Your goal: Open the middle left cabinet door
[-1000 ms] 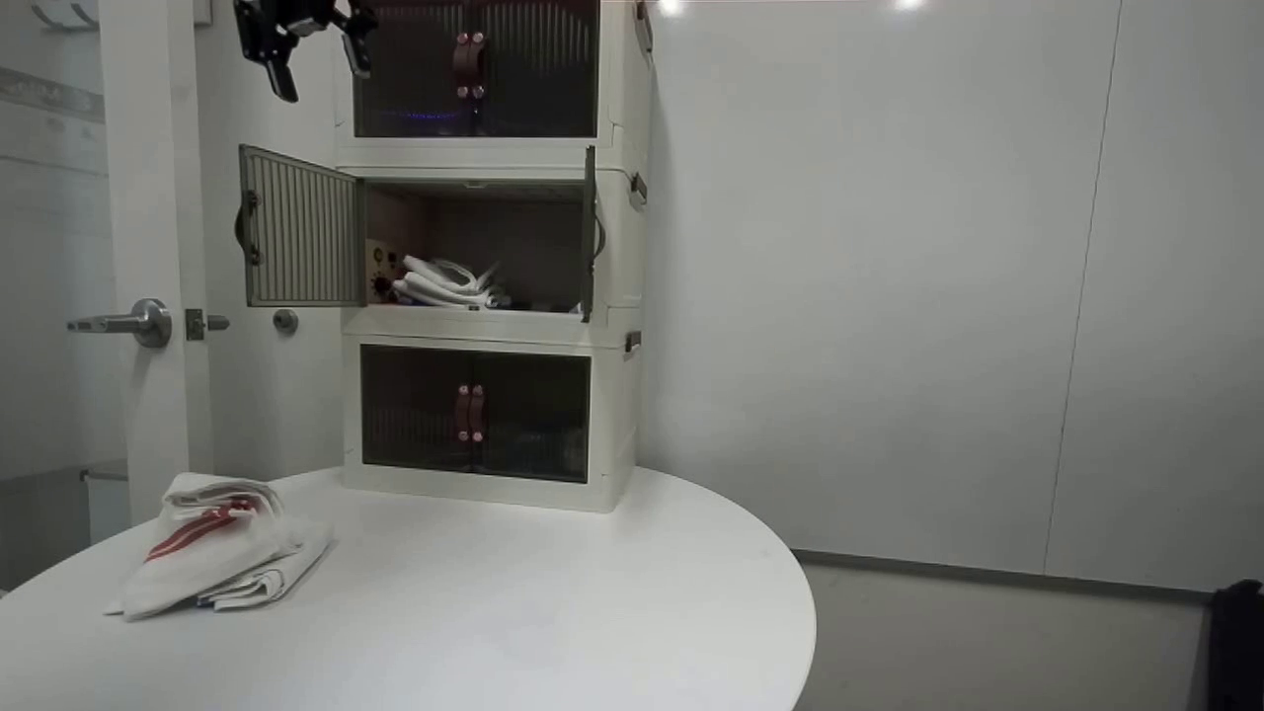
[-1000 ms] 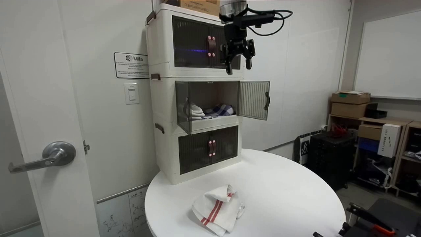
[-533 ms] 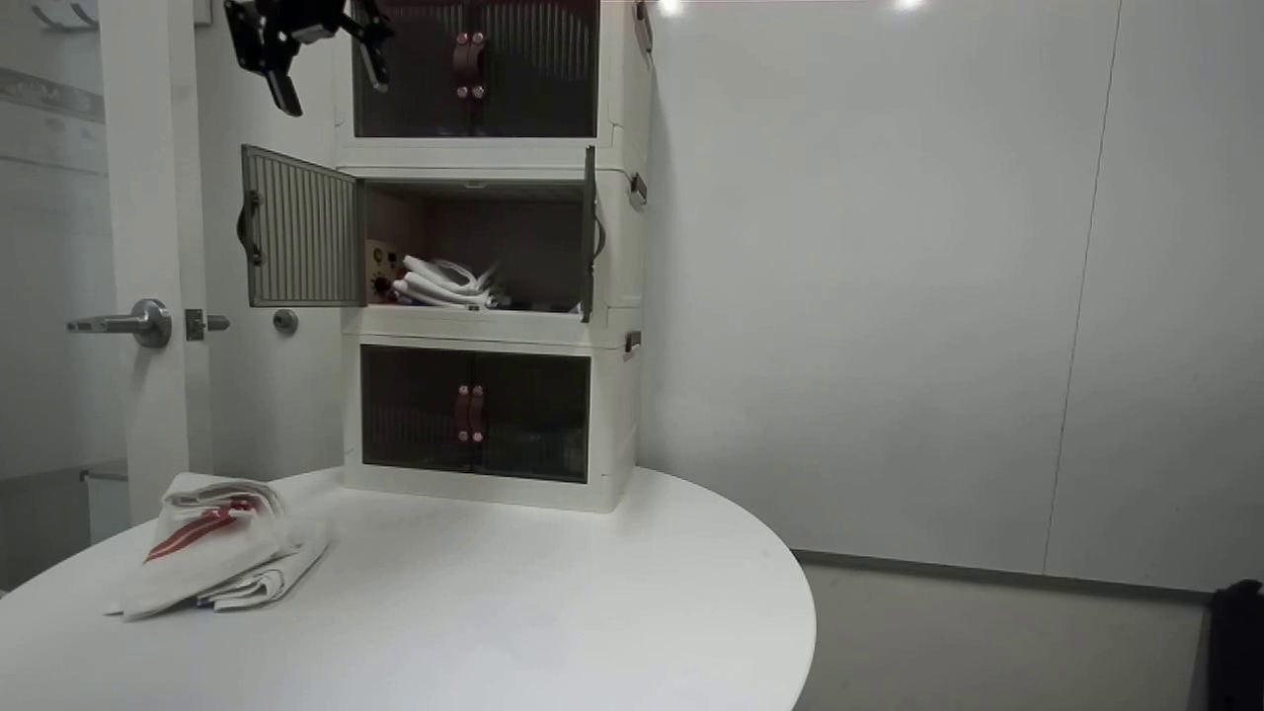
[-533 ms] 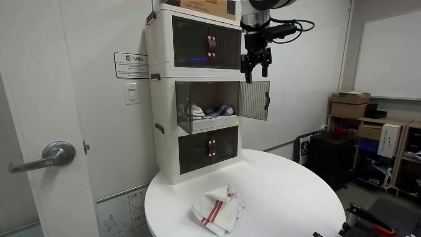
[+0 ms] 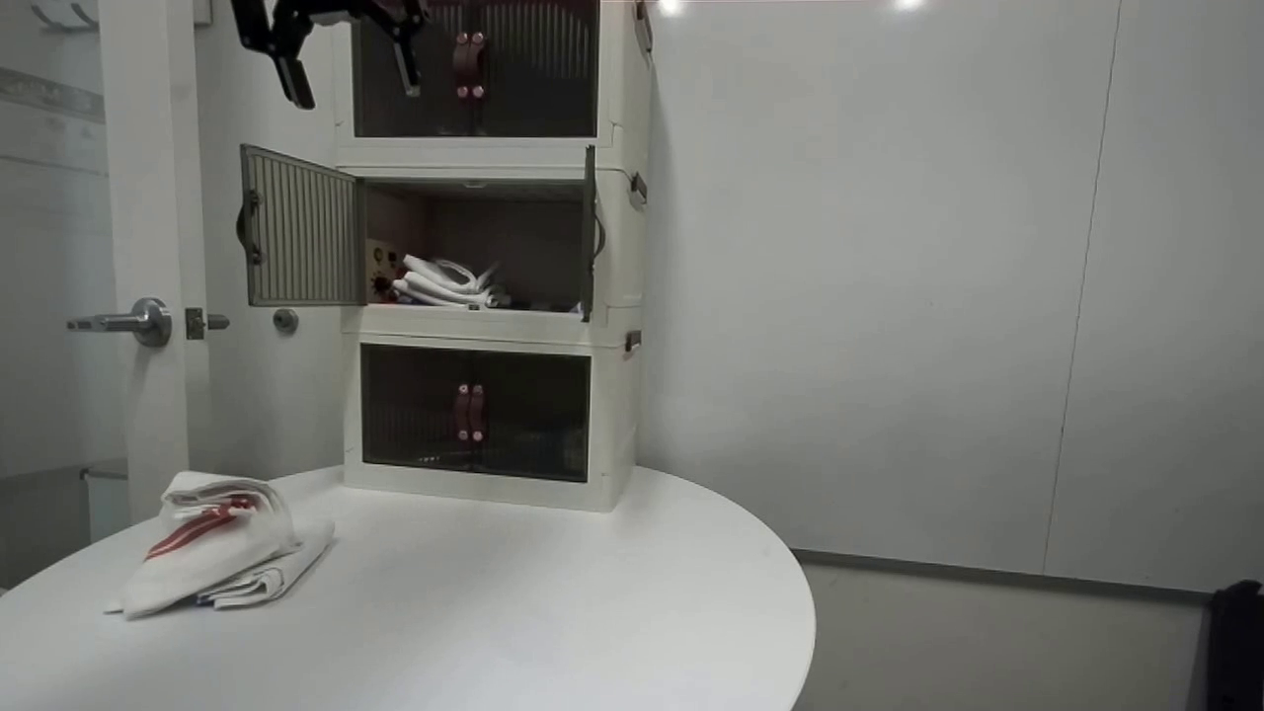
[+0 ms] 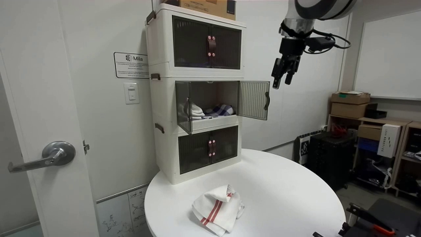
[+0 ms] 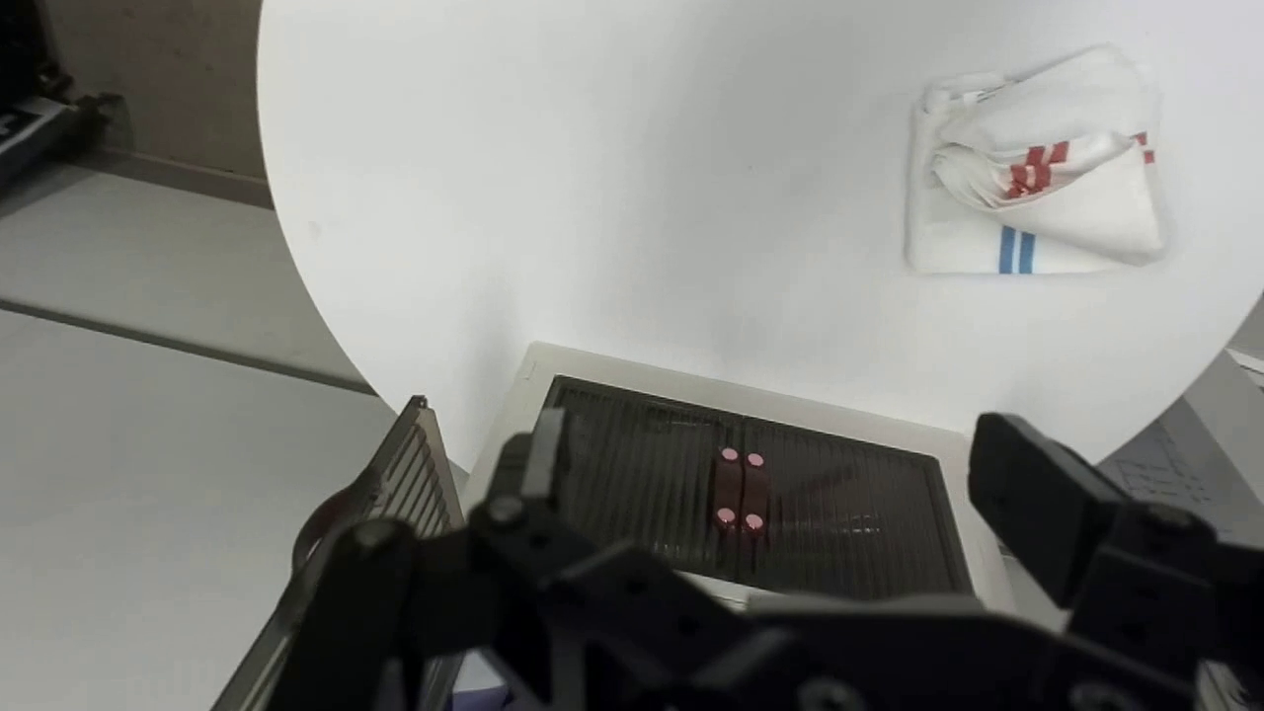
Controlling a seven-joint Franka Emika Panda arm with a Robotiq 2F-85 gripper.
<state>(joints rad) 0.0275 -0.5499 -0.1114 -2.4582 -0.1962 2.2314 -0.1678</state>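
The middle left cabinet door (image 5: 304, 229) stands swung outward on its hinge, its ribbed grey pane facing the camera. It also shows foreshortened in an exterior view (image 6: 183, 107). In the wrist view it is not visible. The same tier's right-hand door (image 5: 590, 237) also stands swung out, wide in an exterior view (image 6: 254, 100) and at the lower left of the wrist view (image 7: 425, 474). My gripper (image 5: 355, 94) is open and empty, high up and apart from both doors. It shows in an exterior view (image 6: 282, 84) and spread in the wrist view (image 7: 770, 444).
The white cabinet (image 6: 164, 98) stands on a round white table (image 5: 553, 612). Its top doors (image 6: 207, 42) and bottom doors (image 5: 474, 415) are shut. White cloths (image 5: 444, 284) lie in the middle tier. Folded striped towels (image 6: 217, 209) lie on the table.
My gripper has moved away from the cabinet front, to the right in both exterior views, and tilted a little. It stays open. The cabinet doors and towels have not moved.
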